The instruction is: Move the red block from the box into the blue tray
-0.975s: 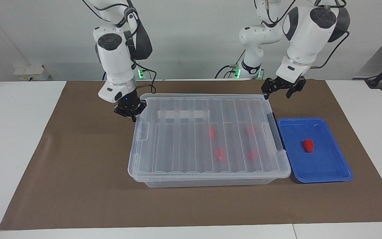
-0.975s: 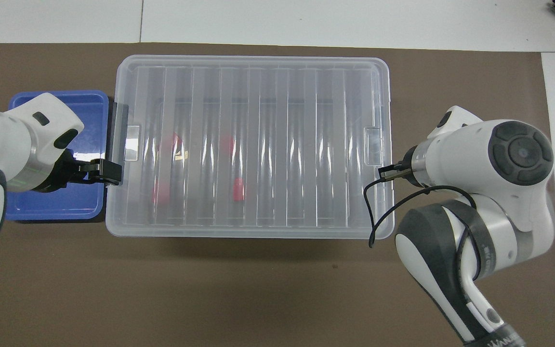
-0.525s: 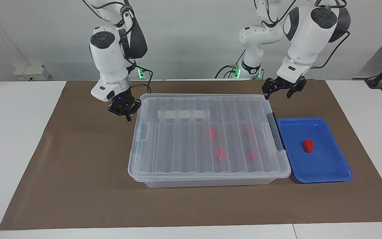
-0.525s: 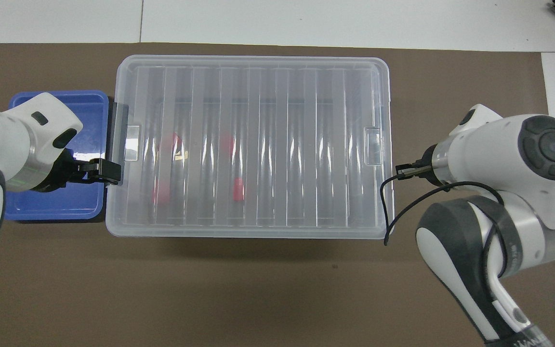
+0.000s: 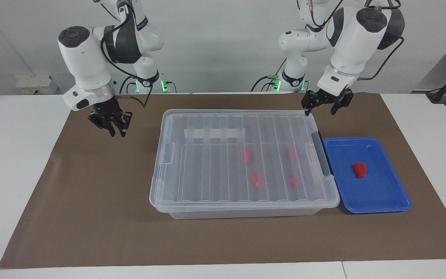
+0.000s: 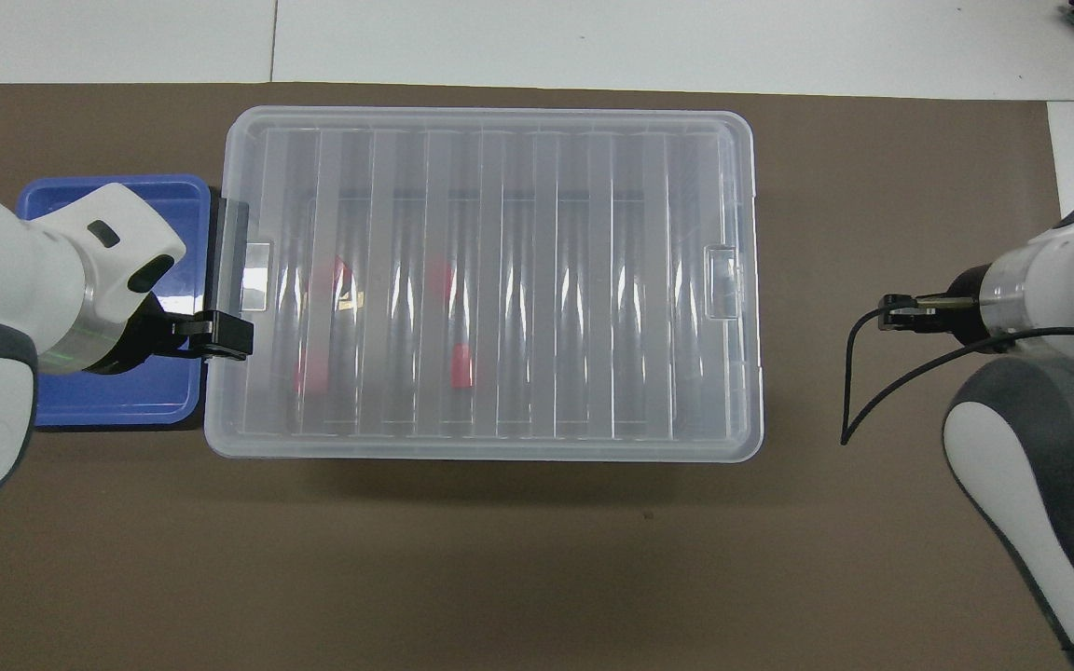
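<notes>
The box [image 5: 207, 170] stands mid-mat with its ribbed clear lid on; it also shows in the overhead view [image 6: 546, 280]. Several red blocks lie inside, blurred through the lid, such as one [image 5: 247, 154] near the middle. Another red block [image 5: 359, 169] lies in the blue tray [image 5: 378, 190], which sits beside the box at the left arm's end and shows in the overhead view [image 6: 127, 391]. My left gripper [image 5: 321, 107] is open and empty over the box corner by the tray. My right gripper [image 5: 115, 128] hangs over the bare mat, apart from the box.
A brown mat [image 5: 91, 201] covers the table. A dark grey clip [image 5: 321, 155] runs along the box end next to the tray. A white patch of glare shows on the lid in the facing view. The left arm covers much of the tray in the overhead view.
My right gripper has drawn back from the box's end toward the right arm's end of the table. My left gripper has shifted only slightly. The lid, blocks and tray have not moved.
</notes>
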Available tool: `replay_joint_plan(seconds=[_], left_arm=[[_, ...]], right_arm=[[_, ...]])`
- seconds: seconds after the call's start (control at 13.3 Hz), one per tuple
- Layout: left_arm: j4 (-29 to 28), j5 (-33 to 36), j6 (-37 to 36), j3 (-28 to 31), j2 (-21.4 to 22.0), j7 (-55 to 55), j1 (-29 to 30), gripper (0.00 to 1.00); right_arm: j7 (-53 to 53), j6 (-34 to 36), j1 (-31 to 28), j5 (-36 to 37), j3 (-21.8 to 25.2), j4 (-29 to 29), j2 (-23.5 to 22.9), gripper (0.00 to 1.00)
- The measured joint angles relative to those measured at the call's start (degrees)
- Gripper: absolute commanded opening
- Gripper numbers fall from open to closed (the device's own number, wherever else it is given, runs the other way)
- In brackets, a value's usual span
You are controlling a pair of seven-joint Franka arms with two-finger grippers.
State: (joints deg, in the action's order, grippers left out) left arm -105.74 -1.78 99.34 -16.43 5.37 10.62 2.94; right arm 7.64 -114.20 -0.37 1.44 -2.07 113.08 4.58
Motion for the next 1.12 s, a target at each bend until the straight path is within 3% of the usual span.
replay_joint_plan(seconds=[0.22,0.67,1.12], left_arm=[[0.0,0.0,0.0,0.4,0.0,0.0,0.0,1.00],[0.5,0.0,0.1,0.8,0.2,0.0,0.0,1.00],[0.3,0.0,1.9,1.3,0.2,-0.5,2.5,1.00]], right_arm=[[0.2,5.0,-1.8,0.0,0.1,-5.0,-0.2,1.00],[2.0,19.2,-2.1,0.0,0.1,-21.3,-4.8,0.97],[3.6,21.8,-2.1,0.0,-0.2,-23.4,-6.2,1.00]])
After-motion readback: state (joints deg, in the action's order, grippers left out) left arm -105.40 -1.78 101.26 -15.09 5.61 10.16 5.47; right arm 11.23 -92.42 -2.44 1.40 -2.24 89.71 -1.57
